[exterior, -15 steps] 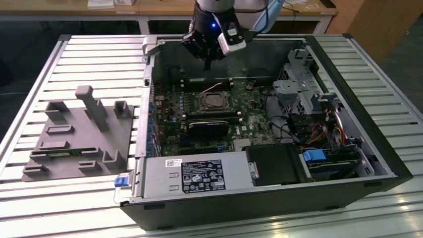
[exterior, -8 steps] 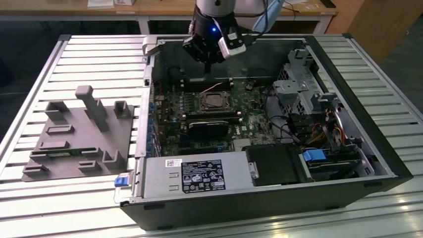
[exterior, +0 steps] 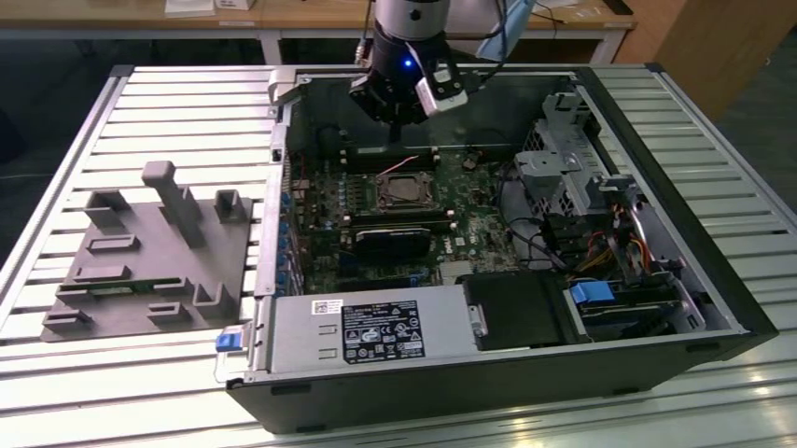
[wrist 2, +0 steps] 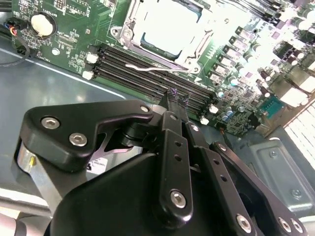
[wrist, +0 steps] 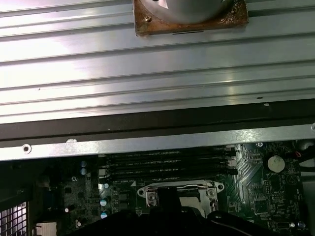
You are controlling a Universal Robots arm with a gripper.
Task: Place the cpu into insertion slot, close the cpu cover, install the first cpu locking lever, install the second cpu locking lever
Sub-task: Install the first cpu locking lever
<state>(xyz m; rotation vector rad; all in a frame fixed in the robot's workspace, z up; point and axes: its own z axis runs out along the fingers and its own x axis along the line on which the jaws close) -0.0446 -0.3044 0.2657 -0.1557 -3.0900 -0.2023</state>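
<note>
I have the gripper (exterior: 396, 119) hanging over the far side of the open computer case (exterior: 498, 392). Its 2 fingers (wrist 2: 173, 105) are pressed together with nothing between them. The case lies on a slatted metal table (exterior: 149, 112), whose ribs catch the light in the first wrist view. On the exterior view's left, a grey fixture (exterior: 149, 252) with upright pegs sits on the slats. A wooden desk (exterior: 312, 14) runs behind the table. Inside the case, the cpu (wrist 2: 165, 27) sits in the insertion slot (exterior: 405, 191) on the green motherboard (exterior: 473, 215). The cpu cover (wrist 2: 129, 24) looks flat around the chip, just beside the memory slots (wrist 2: 147, 69).
</note>
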